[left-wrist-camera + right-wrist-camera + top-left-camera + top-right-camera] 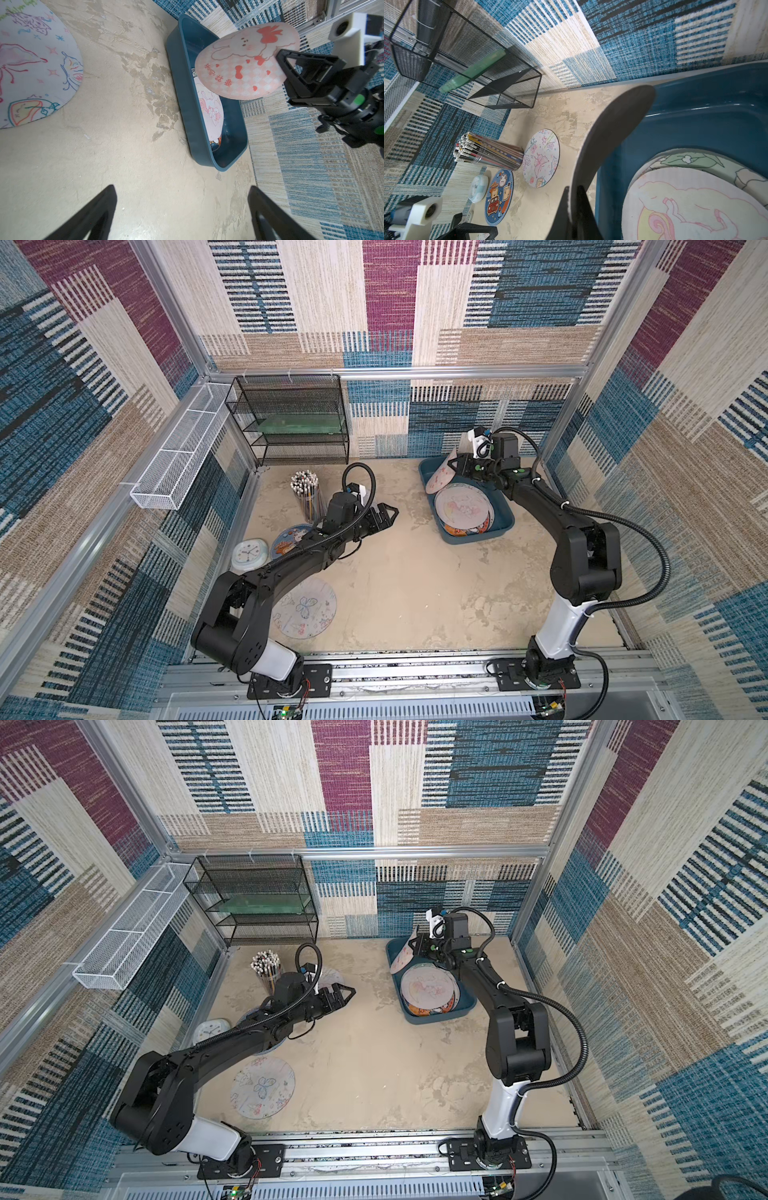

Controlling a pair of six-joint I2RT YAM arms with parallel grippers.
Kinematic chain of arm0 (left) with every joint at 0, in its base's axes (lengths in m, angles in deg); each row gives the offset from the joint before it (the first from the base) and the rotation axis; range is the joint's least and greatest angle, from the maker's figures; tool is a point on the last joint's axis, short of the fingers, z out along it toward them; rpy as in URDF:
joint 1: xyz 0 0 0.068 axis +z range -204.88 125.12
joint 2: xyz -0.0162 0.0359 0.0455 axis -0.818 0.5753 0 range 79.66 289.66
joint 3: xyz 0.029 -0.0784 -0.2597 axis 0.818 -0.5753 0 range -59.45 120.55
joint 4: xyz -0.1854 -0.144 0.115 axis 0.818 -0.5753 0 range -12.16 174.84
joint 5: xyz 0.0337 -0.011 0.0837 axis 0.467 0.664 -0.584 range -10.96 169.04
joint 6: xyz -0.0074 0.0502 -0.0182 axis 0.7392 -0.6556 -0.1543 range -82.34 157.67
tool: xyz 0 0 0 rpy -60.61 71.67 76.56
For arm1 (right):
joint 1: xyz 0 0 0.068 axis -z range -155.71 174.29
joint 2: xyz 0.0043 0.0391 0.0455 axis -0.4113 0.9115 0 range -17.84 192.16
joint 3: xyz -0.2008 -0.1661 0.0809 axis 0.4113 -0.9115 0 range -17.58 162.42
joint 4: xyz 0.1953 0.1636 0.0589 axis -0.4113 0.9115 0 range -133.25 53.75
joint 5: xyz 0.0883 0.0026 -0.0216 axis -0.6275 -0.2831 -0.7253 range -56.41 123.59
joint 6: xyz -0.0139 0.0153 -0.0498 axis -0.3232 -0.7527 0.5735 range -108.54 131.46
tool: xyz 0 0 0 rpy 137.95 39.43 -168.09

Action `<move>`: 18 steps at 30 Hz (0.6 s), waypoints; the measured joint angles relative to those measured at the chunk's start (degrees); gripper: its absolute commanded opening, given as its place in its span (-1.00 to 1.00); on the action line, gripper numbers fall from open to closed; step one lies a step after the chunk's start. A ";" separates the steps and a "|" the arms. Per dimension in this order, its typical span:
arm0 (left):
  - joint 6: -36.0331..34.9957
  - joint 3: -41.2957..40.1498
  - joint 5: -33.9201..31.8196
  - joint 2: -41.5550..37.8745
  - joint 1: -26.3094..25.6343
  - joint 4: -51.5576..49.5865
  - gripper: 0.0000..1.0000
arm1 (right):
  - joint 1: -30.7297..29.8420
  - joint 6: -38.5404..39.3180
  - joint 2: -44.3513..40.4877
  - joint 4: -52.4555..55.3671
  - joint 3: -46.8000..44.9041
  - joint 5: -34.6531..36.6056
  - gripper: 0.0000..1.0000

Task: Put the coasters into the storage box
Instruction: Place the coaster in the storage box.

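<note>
The dark teal storage box sits at the back right and holds several pale coasters. My right gripper is shut on the edge of a pink bunny coaster, which hangs tilted over the box's far-left corner. Its dark underside faces the right wrist camera. My left gripper hovers open and empty over bare table. On the table lie a dark blue coaster and two pale butterfly coasters.
A round white clock lies at the left beside the blue coaster. A clear cup of pencils stands behind it. The black wire-mesh rack and the white wire-mesh basket line the back left walls.
</note>
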 measured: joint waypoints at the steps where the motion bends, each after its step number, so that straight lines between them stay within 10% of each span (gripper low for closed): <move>1: 0.00 0.02 0.04 0.13 0.00 0.04 0.95 | 0.37 0.00 0.39 0.00 -0.68 0.55 -0.99; 18: -1.77 0.37 1.16 1.29 0.00 0.04 0.95 | 3.13 1.09 0.57 5.42 -14.71 14.47 -0.97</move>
